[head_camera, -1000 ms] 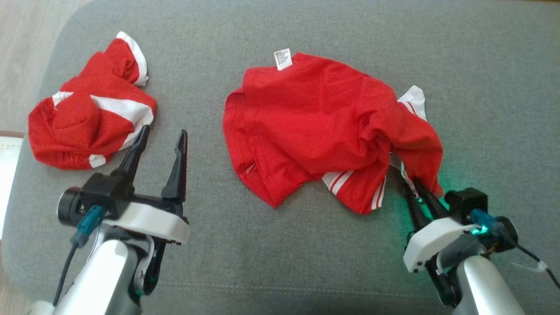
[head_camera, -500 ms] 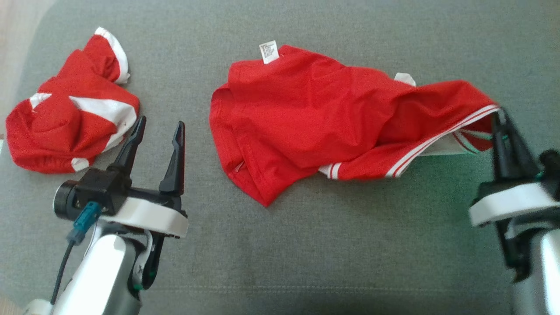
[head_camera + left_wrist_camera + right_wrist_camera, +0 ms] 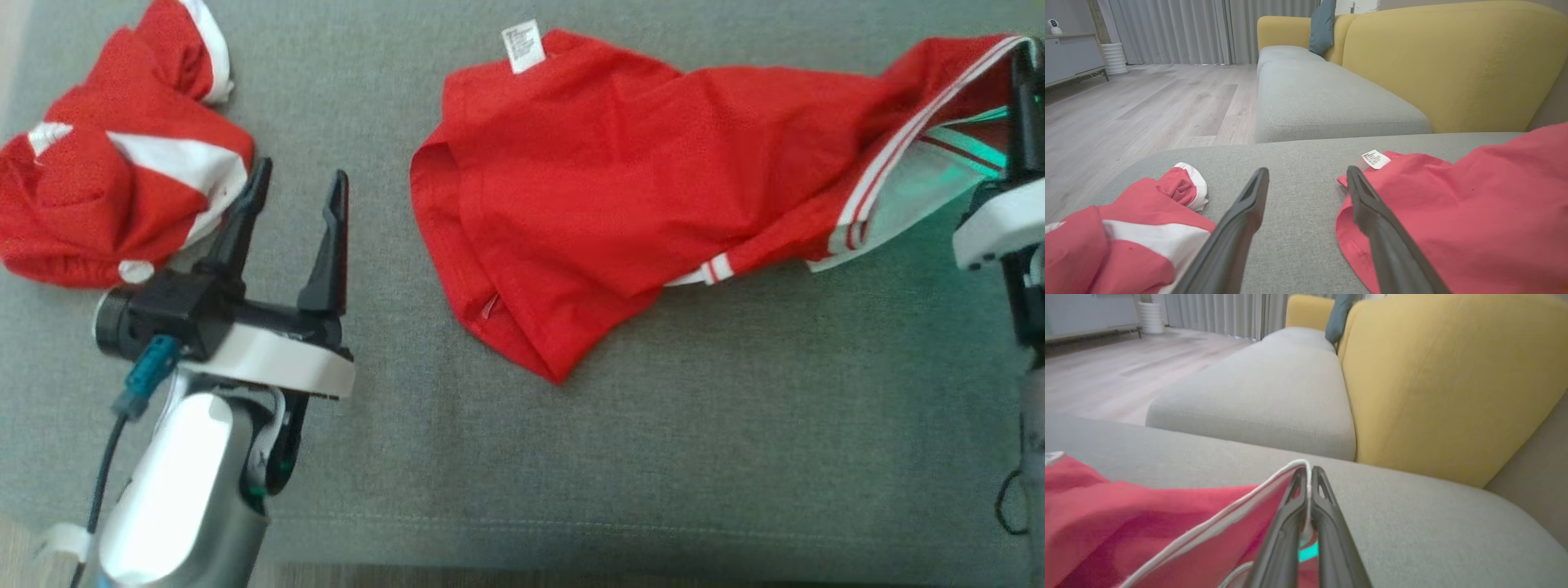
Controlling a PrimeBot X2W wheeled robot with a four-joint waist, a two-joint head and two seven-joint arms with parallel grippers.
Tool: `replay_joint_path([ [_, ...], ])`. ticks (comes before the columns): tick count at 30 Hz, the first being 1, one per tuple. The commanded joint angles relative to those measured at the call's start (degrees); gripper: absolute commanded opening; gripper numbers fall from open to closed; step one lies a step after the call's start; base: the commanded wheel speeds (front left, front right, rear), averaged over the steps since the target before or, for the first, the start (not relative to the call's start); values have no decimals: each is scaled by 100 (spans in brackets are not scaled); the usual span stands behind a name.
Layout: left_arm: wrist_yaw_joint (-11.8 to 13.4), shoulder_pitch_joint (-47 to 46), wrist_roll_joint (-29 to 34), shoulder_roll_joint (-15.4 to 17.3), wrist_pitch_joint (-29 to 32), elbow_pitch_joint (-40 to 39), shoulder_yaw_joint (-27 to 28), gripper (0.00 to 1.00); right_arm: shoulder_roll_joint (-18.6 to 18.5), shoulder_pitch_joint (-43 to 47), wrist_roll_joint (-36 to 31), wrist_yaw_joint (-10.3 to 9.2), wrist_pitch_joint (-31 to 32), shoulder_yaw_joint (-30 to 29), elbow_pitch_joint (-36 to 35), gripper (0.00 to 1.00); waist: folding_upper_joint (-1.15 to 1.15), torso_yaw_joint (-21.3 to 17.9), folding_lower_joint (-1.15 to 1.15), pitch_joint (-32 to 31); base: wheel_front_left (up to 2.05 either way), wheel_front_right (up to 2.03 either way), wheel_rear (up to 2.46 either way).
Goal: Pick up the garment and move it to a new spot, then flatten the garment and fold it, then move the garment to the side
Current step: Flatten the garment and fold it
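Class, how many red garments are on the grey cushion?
2. A crumpled garment at the far left; a spread garment mid-cushion, its edge held by the right end effector.

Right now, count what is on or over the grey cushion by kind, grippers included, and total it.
Red garments: 2, the stretched garment and the crumpled garment
White labels: 1, the label at the stretched garment's edge
Grippers: 2, the left gripper open, the right gripper shut on the stretched garment's striped hem
Total: 5
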Motion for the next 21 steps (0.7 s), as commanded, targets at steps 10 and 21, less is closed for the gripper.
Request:
replay_joint_path([
  [10, -160, -262, 202, -74, -43, -134, 424, 100, -40, -412, 173, -4, -773, 39, 1719, 100, 0, 68, -1, 166, 0, 0, 0],
  [21, -169, 219, 271, -144, -43, -105, 675, 100, 682, 1157, 404, -4, -1173, 38, 46, 100, 0, -177, -1, -382, 0, 0, 0],
])
